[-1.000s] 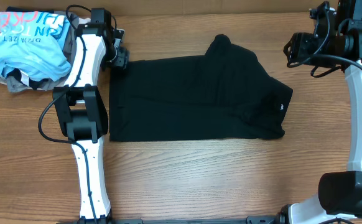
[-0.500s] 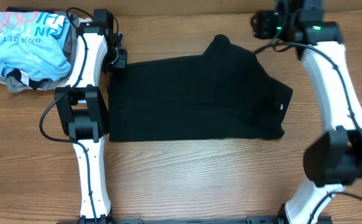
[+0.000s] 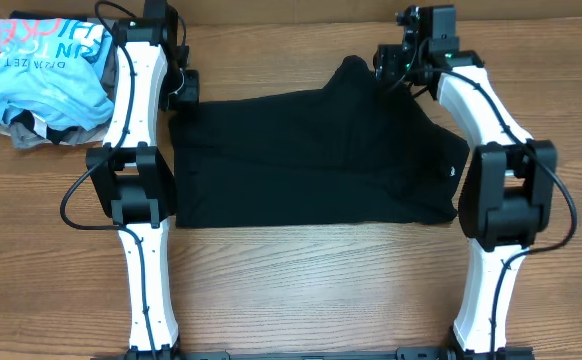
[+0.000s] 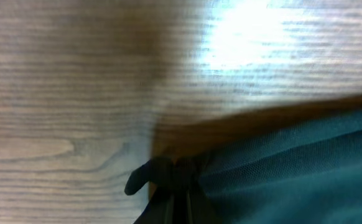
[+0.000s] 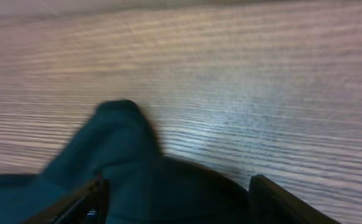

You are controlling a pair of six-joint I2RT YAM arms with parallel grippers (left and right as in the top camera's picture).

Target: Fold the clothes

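Two grippers attend a black shirt (image 3: 301, 160) spread flat at the centre of a wooden table (image 3: 301, 270) in the overhead view, its small white logo (image 3: 452, 170) near the right edge. The left gripper (image 3: 184, 92) sits at the shirt's far left corner, and the right gripper (image 3: 389, 65) hovers beside the far sleeve (image 3: 351, 72). A light blue shirt (image 3: 41, 75) tops a pile (image 3: 21, 130) at far left.

Left wrist view, blurred: narrowed fingers (image 4: 175, 193) pinch a bunched corner of the dark fabric.

Right wrist view: fingers (image 5: 91, 202) stand wide apart with the sleeve between them; contact cannot be told.
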